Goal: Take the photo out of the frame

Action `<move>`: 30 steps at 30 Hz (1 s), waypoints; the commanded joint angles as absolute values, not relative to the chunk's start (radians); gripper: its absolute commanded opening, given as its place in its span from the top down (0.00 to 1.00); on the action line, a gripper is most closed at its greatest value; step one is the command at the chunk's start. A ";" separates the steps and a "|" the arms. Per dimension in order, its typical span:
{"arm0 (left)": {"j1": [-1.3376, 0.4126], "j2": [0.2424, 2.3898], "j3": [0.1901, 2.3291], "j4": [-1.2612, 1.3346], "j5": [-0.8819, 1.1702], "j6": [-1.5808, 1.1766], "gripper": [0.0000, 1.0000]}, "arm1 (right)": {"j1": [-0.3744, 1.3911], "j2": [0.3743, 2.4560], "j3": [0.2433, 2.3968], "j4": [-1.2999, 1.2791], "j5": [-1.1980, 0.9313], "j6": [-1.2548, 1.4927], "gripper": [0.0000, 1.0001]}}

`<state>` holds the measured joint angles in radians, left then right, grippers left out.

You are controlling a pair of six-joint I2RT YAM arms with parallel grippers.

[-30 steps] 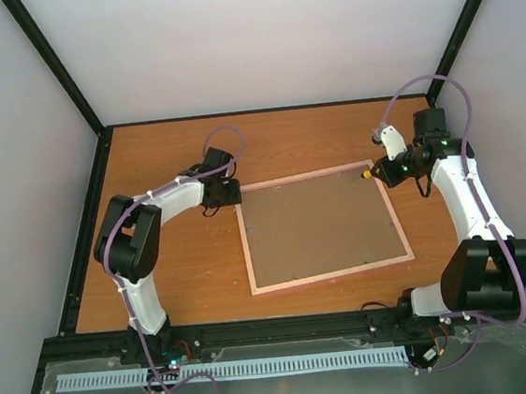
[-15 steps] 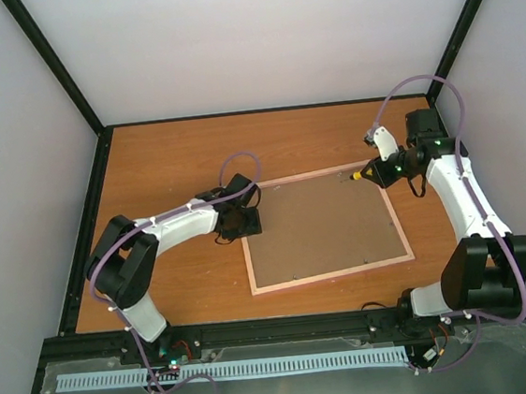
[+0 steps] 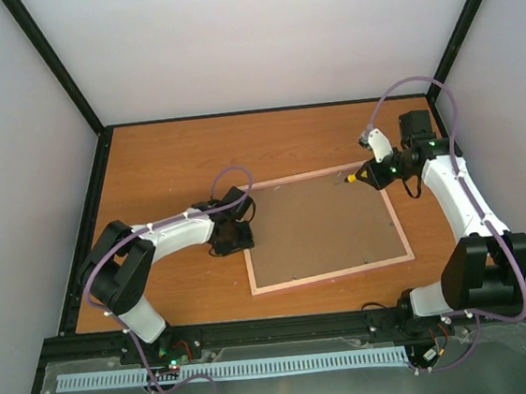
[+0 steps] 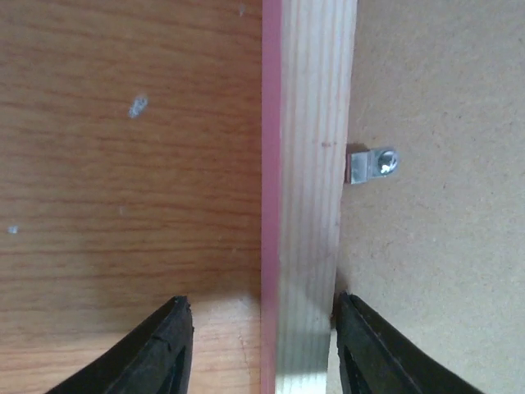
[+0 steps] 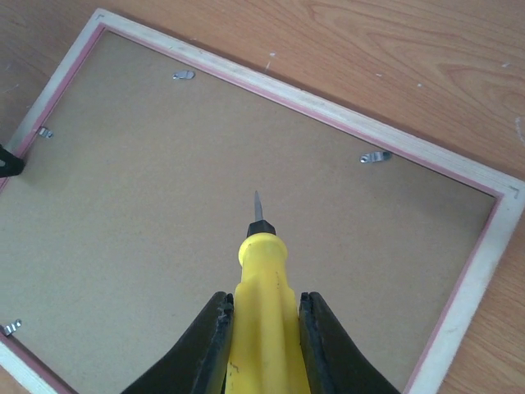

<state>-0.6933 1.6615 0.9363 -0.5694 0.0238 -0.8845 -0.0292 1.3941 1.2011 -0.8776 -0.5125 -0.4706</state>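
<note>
The pink frame [image 3: 332,273] lies face down on the table, its brown backing board [image 3: 322,224] facing up. The photo is hidden under the board. My left gripper [image 3: 242,241] is open and straddles the frame's left rail [image 4: 312,164]. Its right finger [image 4: 361,345] touches the rail's inner edge and its left finger [image 4: 160,349] stands apart from the pink outer edge. My right gripper [image 3: 366,174] is shut on a yellow screwdriver [image 5: 262,328], hovering over the board near the far right corner, blade pointing at the board.
Several small metal clips hold the board in the frame, such as one [image 4: 371,164] just beyond my left fingers and one [image 5: 375,156] on the far rail. The wooden table [image 3: 165,160] ends at black posts and grey walls.
My left arm has slid from the frame's far left corner toward me along the left rail. The right gripper has shifted slightly left with the screwdriver.
</note>
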 commanded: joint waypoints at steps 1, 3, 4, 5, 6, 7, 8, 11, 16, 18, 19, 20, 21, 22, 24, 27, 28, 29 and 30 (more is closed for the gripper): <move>-0.702 1.658 0.914 -0.554 0.065 -0.898 0.53 | 0.011 1.394 1.183 -0.862 -0.534 -0.445 0.97; -0.704 1.657 0.891 -0.526 0.078 -0.900 0.58 | 0.045 1.396 1.179 -0.862 -0.536 -0.432 0.97; -0.704 1.651 0.880 -0.512 0.082 -0.900 0.62 | 0.066 1.396 1.176 -0.860 -0.535 -0.426 0.97; -0.703 1.643 0.867 -0.495 0.086 -0.896 0.66 | 0.088 1.394 1.172 -0.857 -0.533 -0.421 0.97; -0.704 1.633 0.853 -0.472 0.092 -0.890 0.70 | 0.116 1.392 1.170 -0.854 -0.529 -0.414 0.97; -0.704 1.623 0.838 -0.443 0.098 -0.884 0.74 | 0.142 1.393 1.165 -0.850 -0.528 -0.408 0.97; -0.704 1.615 0.824 -0.427 0.101 -0.877 0.77 | 0.169 1.391 1.162 -0.844 -0.527 -0.400 0.97; -0.704 1.610 0.790 -0.360 0.125 -0.850 0.86 | 0.258 1.406 1.160 -0.829 -0.530 -0.374 0.97; -0.703 1.629 0.760 -0.303 0.155 -0.833 0.91 | 0.397 1.457 1.189 -0.811 -0.512 -0.328 0.97; -0.703 1.624 0.744 -0.273 0.165 -0.827 0.93 | 0.437 1.476 1.202 -0.802 -0.501 -0.318 0.97; -0.704 1.620 0.739 -0.261 0.167 -0.823 0.93 | 0.453 1.486 1.208 -0.797 -0.498 -0.316 0.97; -0.704 1.618 0.736 -0.250 0.170 -0.820 0.94 | 0.467 1.496 1.215 -0.794 -0.494 -0.314 0.97; -0.704 1.617 0.733 -0.241 0.173 -0.818 0.95 | 0.480 1.509 1.222 -0.790 -0.491 -0.312 0.97; -0.704 1.616 0.731 -0.236 0.172 -0.818 0.95 | 0.489 1.521 1.230 -0.789 -0.489 -0.312 0.97; -0.704 1.616 0.728 -0.235 0.168 -0.823 0.96 | 0.507 1.554 1.247 -0.786 -0.486 -0.309 0.97; -0.703 1.613 0.721 -0.223 0.164 -0.832 0.99 | 0.526 1.598 1.278 -0.779 -0.497 -0.296 0.97; -0.704 1.613 0.720 -0.221 0.164 -0.835 0.99 | 0.532 1.612 1.287 -0.777 -0.500 -0.292 0.97; -0.704 1.615 0.718 -0.217 0.164 -0.839 0.99 | 0.539 1.628 1.298 -0.775 -0.501 -0.288 0.97; -0.703 1.616 0.716 -0.213 0.165 -0.842 0.99 | 0.547 1.642 1.311 -0.773 -0.502 -0.285 0.97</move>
<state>-0.6956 1.5864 0.7517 -0.2520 0.1291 -0.8421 0.5163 1.5959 1.2537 -0.8055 -0.4969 -0.3115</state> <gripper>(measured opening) 0.169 0.173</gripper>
